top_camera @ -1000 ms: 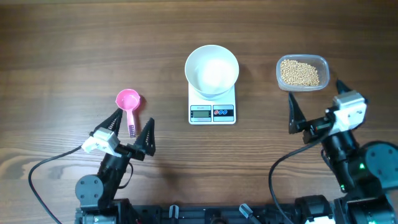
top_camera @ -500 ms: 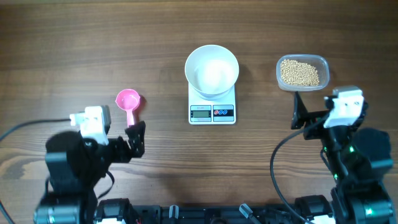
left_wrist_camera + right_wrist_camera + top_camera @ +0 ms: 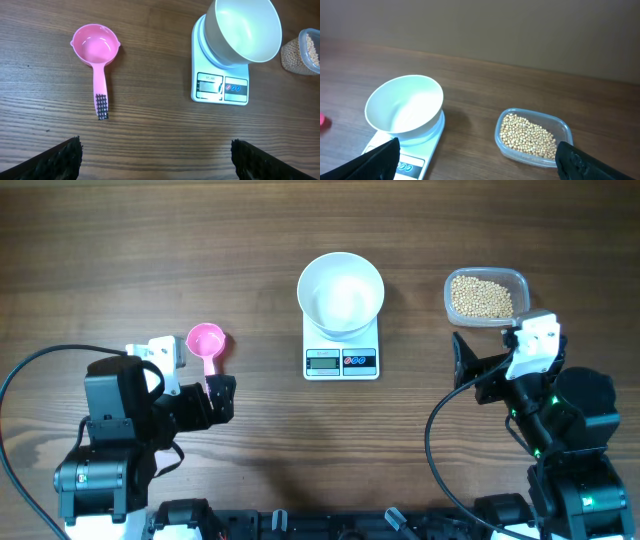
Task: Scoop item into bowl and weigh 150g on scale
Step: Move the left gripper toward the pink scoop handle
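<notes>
My left gripper [image 3: 157,161] stands spread as wide as it goes, with nothing between the fingers, high over the wooden table [image 3: 150,130]. Ahead of it and off to the left lies the pink scoop [image 3: 95,47], flat on the wood. Its cup is on the far side, and its handle points back toward me without touching my fingers. Ahead and to the right sits the scale [image 3: 220,87], its display and buttons facing me. The bowl [image 3: 245,30] stands on its platform, showing only its white inside.

My right gripper [image 3: 477,152] is likewise fully spread and has hold of nothing. Just beyond it, slightly right of the gap between my fingers, the beans [image 3: 527,135] lie heaped in a clear plastic tub [image 3: 565,129] on the table. The bowl on the scale is further left from there. The tub stands apart from the scale, on its right side.
</notes>
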Robot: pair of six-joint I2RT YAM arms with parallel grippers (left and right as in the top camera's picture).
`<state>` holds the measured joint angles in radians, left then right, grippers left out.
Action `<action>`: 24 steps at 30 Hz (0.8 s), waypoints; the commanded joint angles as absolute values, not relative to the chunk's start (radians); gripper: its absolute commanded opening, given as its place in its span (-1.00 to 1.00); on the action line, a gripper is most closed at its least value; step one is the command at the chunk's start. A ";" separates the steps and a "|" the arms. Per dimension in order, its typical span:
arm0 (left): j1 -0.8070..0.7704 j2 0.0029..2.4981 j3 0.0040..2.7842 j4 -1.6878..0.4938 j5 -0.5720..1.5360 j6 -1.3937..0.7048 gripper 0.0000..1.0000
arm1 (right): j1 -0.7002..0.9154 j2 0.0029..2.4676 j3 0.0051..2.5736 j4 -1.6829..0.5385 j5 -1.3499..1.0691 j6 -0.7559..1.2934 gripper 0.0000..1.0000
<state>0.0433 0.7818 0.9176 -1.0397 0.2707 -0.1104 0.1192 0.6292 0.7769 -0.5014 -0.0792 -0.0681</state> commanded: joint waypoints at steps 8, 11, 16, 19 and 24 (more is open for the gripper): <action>0.049 0.778 0.936 -1.022 0.332 -0.120 1.00 | 0.124 0.625 0.792 -0.499 -0.114 -0.049 1.00; 0.049 0.780 0.937 -1.021 0.328 -0.154 1.00 | 0.124 0.625 0.792 -0.500 -0.114 -0.049 1.00; 0.049 0.847 0.937 -1.055 0.317 -0.268 1.00 | 0.124 0.625 0.792 -0.499 -0.114 -0.049 1.00; 0.049 0.947 0.942 -1.108 0.316 -0.270 0.99 | 0.124 0.625 0.792 -0.499 -0.114 -0.046 1.00; 0.049 1.119 0.979 -1.188 0.255 -0.271 1.00 | 0.124 0.625 0.792 -0.500 -0.146 -0.015 1.00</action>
<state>0.0437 1.0183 0.9329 -1.1553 0.3046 -0.2470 0.1192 0.6292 0.7769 -0.5014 -0.0994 -0.0452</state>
